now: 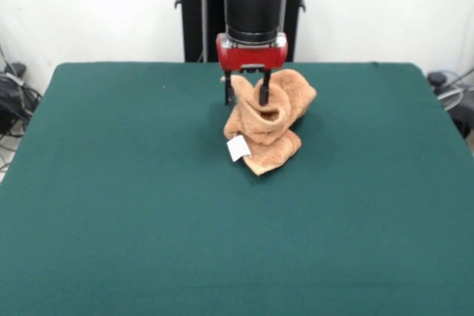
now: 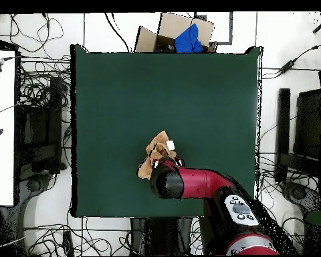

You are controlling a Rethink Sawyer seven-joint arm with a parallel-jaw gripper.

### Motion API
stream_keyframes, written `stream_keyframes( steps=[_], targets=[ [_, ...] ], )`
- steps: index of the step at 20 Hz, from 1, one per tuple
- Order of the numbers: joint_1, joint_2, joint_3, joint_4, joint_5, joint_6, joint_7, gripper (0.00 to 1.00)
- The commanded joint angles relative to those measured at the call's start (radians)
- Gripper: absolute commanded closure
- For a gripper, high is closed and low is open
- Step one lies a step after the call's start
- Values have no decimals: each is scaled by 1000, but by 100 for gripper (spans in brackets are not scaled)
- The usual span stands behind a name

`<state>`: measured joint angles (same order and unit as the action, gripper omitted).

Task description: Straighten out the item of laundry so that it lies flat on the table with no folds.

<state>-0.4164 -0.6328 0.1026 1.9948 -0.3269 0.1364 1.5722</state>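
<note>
Towel (image 1: 270, 120): peach terry, bunched upright, white tag (image 1: 238, 148); gripper (image 1: 247, 94) is open at its top in front view; overhead, arm partly hides gripper.

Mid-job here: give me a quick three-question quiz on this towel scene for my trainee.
1. True or false: the towel lies flat on the table with no folds.
2. Where is the white tag in the front view? A) on the bundle's lower left B) on top, between the fingers C) lying apart on the table
3. Fill in: the end effector is open at the towel's ____ part.

Key: 1. False: it is bunched in a heap on the table. 2. A. 3. Upper; the fingers are spread open at the top of the bundle.
</note>
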Motion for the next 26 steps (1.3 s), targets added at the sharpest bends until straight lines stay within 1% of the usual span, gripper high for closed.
stream_keyframes(
  steps=[1,4,7,12,26],
  targets=[
    [10,24,-38,-44,-61,-57,104,0],
    [10,21,-43,-43,-70,-68,107,0],
    [1,19,-35,-43,-91,-109,108,0],
    [13,20,-45,-36,-79,-83,120,0],
    [1,14,-41,-26,-82,-80,111,0]
  ],
)
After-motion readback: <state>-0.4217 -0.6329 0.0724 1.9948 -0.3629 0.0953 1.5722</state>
